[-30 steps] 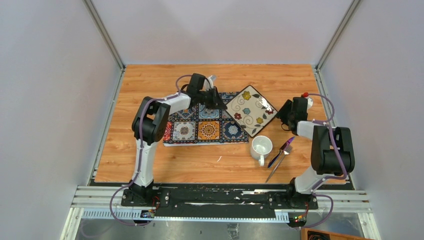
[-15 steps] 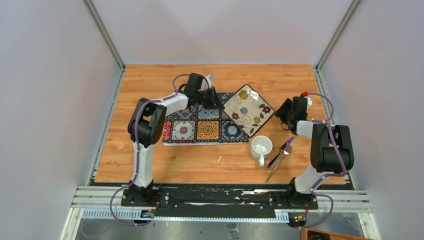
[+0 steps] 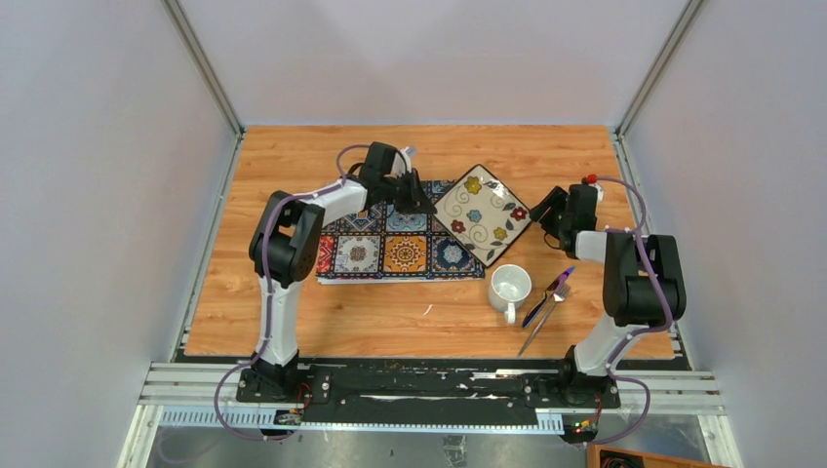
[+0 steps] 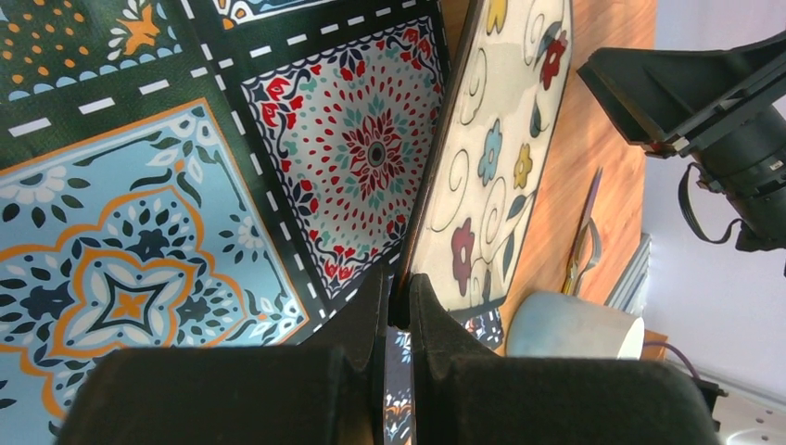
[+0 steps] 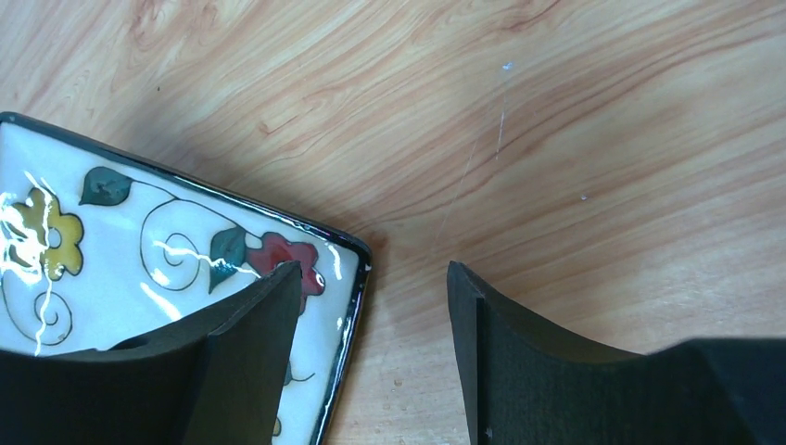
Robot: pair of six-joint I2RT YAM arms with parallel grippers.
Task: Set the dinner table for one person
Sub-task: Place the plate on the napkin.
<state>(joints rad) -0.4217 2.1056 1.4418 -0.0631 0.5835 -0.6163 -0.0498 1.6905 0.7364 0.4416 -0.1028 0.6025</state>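
Now, beyond the white mug point(image 3: 509, 286) on the wood-grain worktop point(image 3: 410, 317), the left pincer point(image 4: 397, 283) pinches the edge of the square floral plate point(image 3: 485, 214) while the right pincer point(image 5: 375, 278) stands spread over its corner: slide it level, centring it on the placemat point(image 3: 390, 252).

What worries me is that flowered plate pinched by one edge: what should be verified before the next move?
1. Left gripper shut on the rim of the square cream floral ceramic plate: ok.
2. Right gripper clear of the plate: not ok; open, it straddles the plate's corner.
3. Plate centred on the colourful tile-patterned cloth placemat: not ok; it overlaps only the right edge, the rest is over the light wood-grain dinner table.
4. Plate lifted free of the surface: cannot tell.
5. White ceramic mug upright and apart from the plate: ok, though close to its near corner.
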